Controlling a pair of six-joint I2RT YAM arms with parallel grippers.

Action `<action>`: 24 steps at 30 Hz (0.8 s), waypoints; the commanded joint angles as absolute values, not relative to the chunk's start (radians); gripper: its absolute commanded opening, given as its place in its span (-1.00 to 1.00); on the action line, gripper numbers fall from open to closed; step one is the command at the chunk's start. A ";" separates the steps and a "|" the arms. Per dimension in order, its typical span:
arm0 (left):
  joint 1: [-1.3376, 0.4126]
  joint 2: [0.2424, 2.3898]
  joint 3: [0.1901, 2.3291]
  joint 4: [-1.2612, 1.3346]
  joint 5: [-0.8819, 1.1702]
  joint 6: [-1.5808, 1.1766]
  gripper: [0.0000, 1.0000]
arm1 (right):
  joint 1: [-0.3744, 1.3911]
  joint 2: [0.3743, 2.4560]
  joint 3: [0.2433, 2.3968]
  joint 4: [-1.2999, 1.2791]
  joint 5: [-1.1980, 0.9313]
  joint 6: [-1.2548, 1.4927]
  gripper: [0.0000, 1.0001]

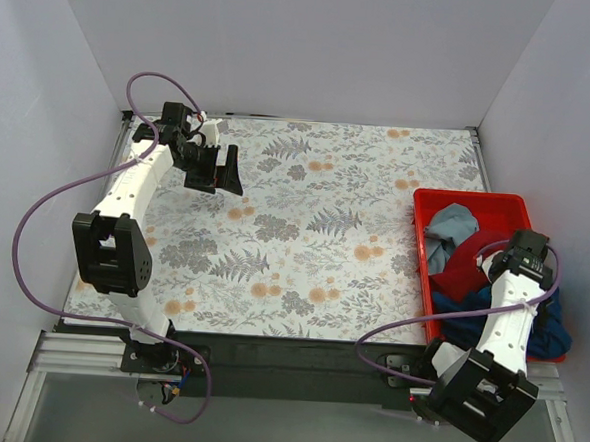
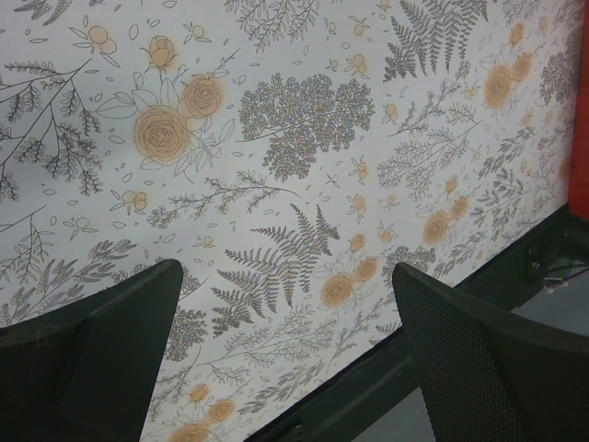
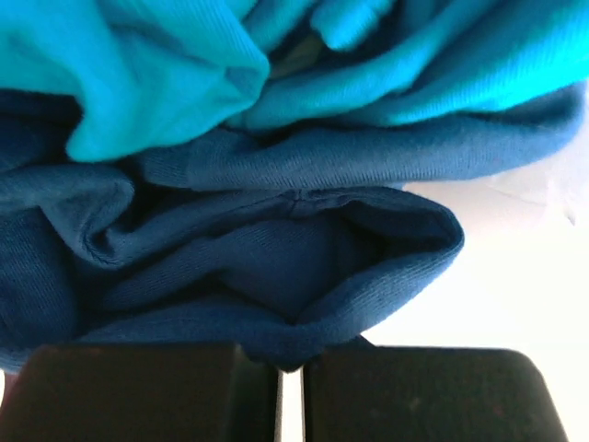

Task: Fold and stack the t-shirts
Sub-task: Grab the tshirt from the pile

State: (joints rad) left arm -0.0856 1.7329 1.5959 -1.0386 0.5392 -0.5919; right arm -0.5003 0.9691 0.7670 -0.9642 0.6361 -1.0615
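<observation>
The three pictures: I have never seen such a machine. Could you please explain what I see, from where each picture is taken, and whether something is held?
These are two white robot arms bolted at the near edge of a table with a flowered cover. The top picture looks down from above and behind them. The other two come from small cameras on the wrists.

The left gripper hangs open over the bare cover; its two dark fingers frame the left wrist picture, holding nothing.

The right gripper reaches into a red bin of crumpled t-shirts. In its wrist picture the fingers are shut on a fold of the dark blue shirt, with a brighter teal shirt behind it.
</observation>
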 commanded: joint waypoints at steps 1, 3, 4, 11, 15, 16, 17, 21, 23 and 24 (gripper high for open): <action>-0.090 1.690 1.600 -1.029 0.545 -0.594 0.96 | -0.506 0.971 0.814 -0.965 0.578 -1.169 -0.97; -0.091 1.680 1.595 -1.025 0.546 -0.591 0.96 | -0.506 0.956 0.883 -0.969 0.542 -1.178 -0.97; -0.091 1.678 1.594 -1.026 0.548 -0.586 0.96 | -0.506 0.950 0.920 -0.976 0.525 -1.178 -0.97; -0.091 1.664 1.600 -1.031 0.557 -0.577 0.96 | -0.508 0.948 1.256 -1.034 0.272 -1.106 -0.97; -0.089 1.660 1.611 -1.037 0.561 -0.577 0.96 | -0.506 0.989 1.457 -1.052 0.157 -1.029 -0.97; -0.089 1.658 1.612 -1.037 0.558 -0.578 0.96 | -0.506 1.000 1.554 -1.054 0.134 -1.016 -0.97; -0.090 1.657 1.614 -1.034 0.558 -0.580 0.96 | -0.506 1.021 1.596 -1.054 0.091 -0.987 -0.97; -0.091 1.651 1.621 -1.031 0.552 -0.591 0.96 | -0.506 1.077 1.822 -1.055 -0.056 -0.921 -0.97; -0.091 1.648 1.621 -1.028 0.552 -0.600 0.96 | -0.508 1.089 1.888 -1.034 -0.128 -0.914 -0.97; -0.091 1.637 1.617 -1.017 0.552 -0.609 0.96 | -0.506 1.085 1.893 -1.008 -0.185 -0.884 -0.97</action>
